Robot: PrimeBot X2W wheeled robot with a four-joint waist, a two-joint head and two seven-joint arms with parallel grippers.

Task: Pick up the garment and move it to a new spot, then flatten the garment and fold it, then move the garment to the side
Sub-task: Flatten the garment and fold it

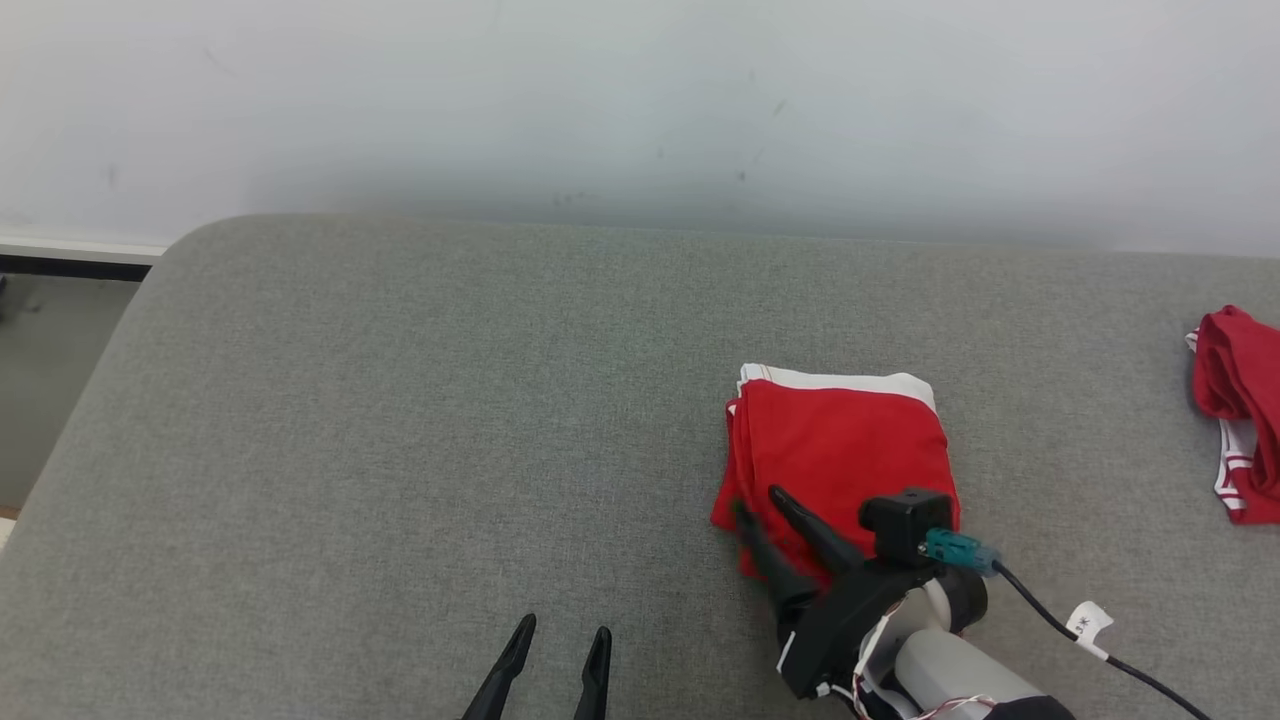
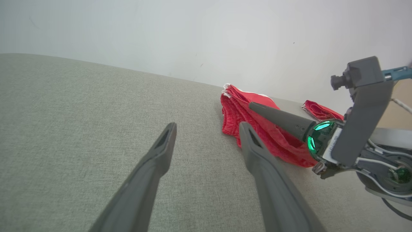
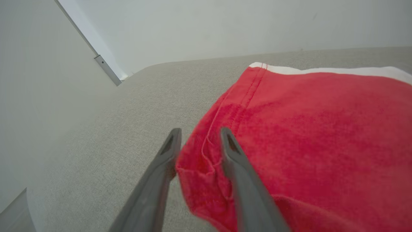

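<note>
Left gripper [image 1: 565, 627], two long dark fingers: spread wide, holding nothing, above bare upholstery well apart from the folded red garment with white waistband [image 1: 840, 440], off its near-left side.

Folded red garment: near-square packet of several layers, flat on the grey woven upholstered surface [image 1: 400, 400]. White band along the far edge, stacked hems down the left edge. No clear long axis; if any, near to far.

Right gripper [image 1: 758, 500]: at the garment's near-left corner, reaching in from the near side, fingers pointing away and leftward. Fingers partway apart, astride that corner, with red cloth between them and touching both in the right wrist view. Pinching or merely straddling: cannot tell.

Second red-and-white garment [image 1: 1235, 410]: also folded, well to the right of the first one.

Pale wall [image 1: 640, 100]: beyond the folded garment's far edge.

Judged stage: folding apparently done, shift to the side not yet made. Deciding relation: corner between the right fingers, right arm by far the nearer. Firm pinch there needed before any drag or lift; otherwise a risk of the layers sliding apart.
</note>
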